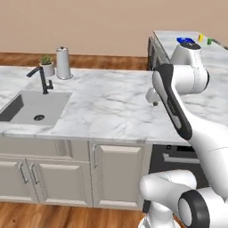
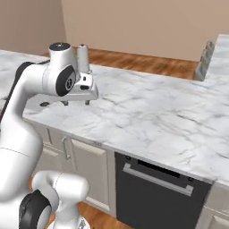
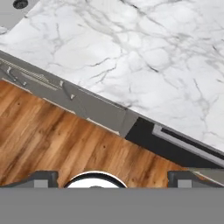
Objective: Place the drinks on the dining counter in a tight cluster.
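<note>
My gripper (image 2: 76,102) hangs open with nothing between its fingers, pointing down from well above the marble top with the sink (image 1: 111,111), over the floor just in front of that top's front edge. In the left base view the gripper (image 1: 153,96) peeks out from behind the arm's forearm. The hand view has the two fingertips (image 3: 43,177) set wide apart at the bottom, looking down over the counter edge onto cabinet fronts and wood floor. The drinks and the dining counter are out of that view.
A sink (image 1: 35,107) with a black faucet (image 1: 42,79), a paper towel roll (image 1: 63,62) and a small potted plant (image 1: 46,64) occupy the left. A dark dishwasher front (image 2: 156,192) sits under the counter. A far counter (image 1: 218,55) at the back right carries small blue, yellow and green items.
</note>
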